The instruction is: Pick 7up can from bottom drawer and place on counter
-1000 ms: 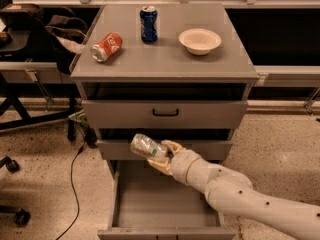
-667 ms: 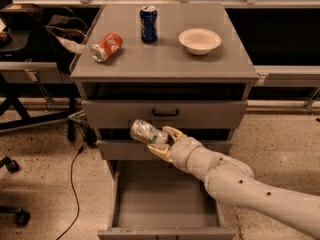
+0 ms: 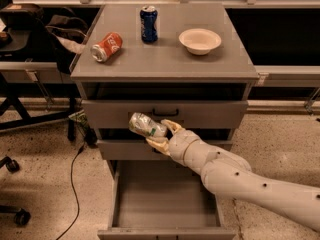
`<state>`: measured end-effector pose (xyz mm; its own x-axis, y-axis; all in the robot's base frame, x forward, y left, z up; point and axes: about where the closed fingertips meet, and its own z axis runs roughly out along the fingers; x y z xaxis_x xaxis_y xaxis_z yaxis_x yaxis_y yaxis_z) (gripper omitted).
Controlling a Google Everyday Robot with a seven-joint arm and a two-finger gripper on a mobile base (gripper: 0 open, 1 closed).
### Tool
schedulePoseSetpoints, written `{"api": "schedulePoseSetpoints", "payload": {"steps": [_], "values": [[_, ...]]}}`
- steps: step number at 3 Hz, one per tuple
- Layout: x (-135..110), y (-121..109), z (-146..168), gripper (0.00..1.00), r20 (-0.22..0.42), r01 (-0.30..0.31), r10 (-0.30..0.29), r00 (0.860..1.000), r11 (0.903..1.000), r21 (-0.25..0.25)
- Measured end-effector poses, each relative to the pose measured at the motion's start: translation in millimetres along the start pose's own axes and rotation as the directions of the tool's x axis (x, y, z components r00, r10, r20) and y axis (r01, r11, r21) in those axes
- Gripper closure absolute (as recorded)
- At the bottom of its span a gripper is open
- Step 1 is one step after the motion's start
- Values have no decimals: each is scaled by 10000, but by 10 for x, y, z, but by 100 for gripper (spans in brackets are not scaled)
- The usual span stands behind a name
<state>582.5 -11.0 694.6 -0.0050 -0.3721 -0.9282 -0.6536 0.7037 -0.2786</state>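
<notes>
You've got the gripper (image 3: pixel 156 132) out in front of the cabinet, level with the gap between the top drawer (image 3: pixel 205 115) and the middle drawer (image 3: pixel 125 150), a bit left of centre. Its two tan fingers (image 3: pixel 170 126) are clamped on the 7up can (image 3: pixel 146 125). One finger wraps the can at its 3 o'clock end, the other sits under it at 6 o'clock.

The can is in the air, off any surface, lying nearly on its side. Its long axis runs from 10 o'clock to 4 o'clock, and the free end sticks out toward 10 o'clock. A green mark shows on the pale body close to the fingers. The arm (image 3: pixel 240 179) comes in from 4 o'clock and crosses over the right side of the bottom drawer (image 3: pixel 160 199).

That drawer is pulled out at 6 o'clock from the can, with its plain grey floor showing.

The counter (image 3: pixel 165 66) is at 12 o'clock from the can, well above it. On it you have:
- an orange can (image 3: pixel 106 47) on its side toward the 9 o'clock edge
- a dark blue can (image 3: pixel 148 24) upright at 11 o'clock from the counter's centre, near the back
- a white bowl (image 3: pixel 200 40) upright at 2 o'clock

All three stand apart from one another.

At 8 o'clock from the cabinet, a black cable (image 3: pixel 72 184) trails across the speckled floor.
</notes>
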Motion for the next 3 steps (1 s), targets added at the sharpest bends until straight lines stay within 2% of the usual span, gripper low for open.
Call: {"api": "schedulePoseSetpoints", "payload": {"steps": [2, 3], "values": [[-596, -324, -269, 100, 832, 367, -452, 9955, 9942, 1011], [-749, -521, -381, 100, 1140, 214, -395, 9927, 9876, 1555]]}}
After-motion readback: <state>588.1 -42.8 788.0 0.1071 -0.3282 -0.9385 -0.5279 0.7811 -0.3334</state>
